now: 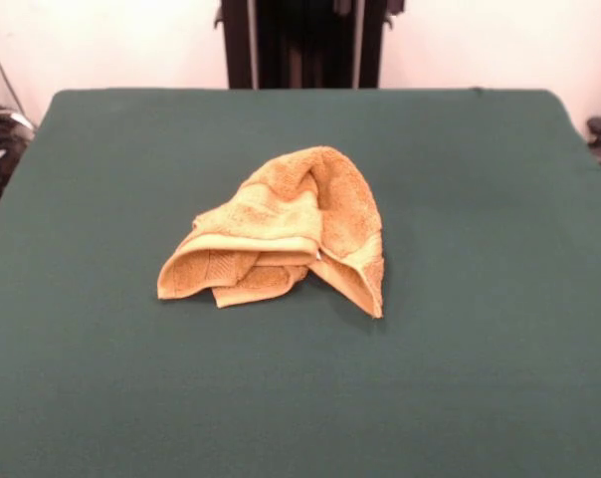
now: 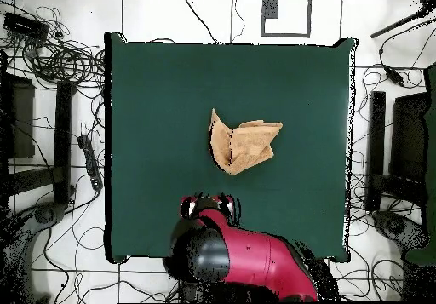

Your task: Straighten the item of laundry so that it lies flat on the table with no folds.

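While the mustard-yellow terry hand towel (image 1: 281, 231) sits bunched in a peaked heap, the straightening has, by my judgement, not yet begun. In the front view the towel lies near the middle of the large rectangular counter covered in dark green cloth (image 1: 480, 378), with layers doubled over each other, a woven border band curling along its lower edge and a small white tag just visible under the fold. No gripper shows in this view; only the dark pedestal stands beyond the counter's far edge.

In the overhead view the towel (image 2: 243, 146) again lies close to the counter's (image 2: 145, 88) centre, folded into a rough wedge. The red and black arm (image 2: 243, 262) is drawn back over the counter's edge on the robot's side, well apart from the towel. Its gripper (image 2: 207, 205) hangs just inside that edge, holding nothing; whether its fingers are apart or together I cannot tell from here.

The next move probably calls for reaching out to the towel, taking an exposed corner or border edge, and pulling it outward to open the folds.
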### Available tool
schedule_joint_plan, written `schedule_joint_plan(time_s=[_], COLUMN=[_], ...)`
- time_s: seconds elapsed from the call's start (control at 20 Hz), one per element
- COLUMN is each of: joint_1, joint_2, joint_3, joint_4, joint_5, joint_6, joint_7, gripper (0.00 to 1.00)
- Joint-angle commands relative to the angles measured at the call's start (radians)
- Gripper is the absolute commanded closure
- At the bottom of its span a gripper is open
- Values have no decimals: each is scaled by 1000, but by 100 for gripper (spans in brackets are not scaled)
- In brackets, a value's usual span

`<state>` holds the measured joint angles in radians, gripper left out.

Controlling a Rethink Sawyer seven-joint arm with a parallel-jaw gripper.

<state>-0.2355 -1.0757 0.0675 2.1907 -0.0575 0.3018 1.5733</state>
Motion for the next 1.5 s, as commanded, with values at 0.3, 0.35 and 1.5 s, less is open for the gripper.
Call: schedule_joint_plan(time_s=[0.3, 0.35, 1.5], joint_1=[-33, -53, -172], joint_2=[120, 118, 342], joint_3=[125, 140, 257], joint_4=[33, 42, -85], joint_5=[-103, -109, -280], joint_6=[-85, -92, -243], joint_7=[59, 52, 64], gripper=[0, 0, 0])
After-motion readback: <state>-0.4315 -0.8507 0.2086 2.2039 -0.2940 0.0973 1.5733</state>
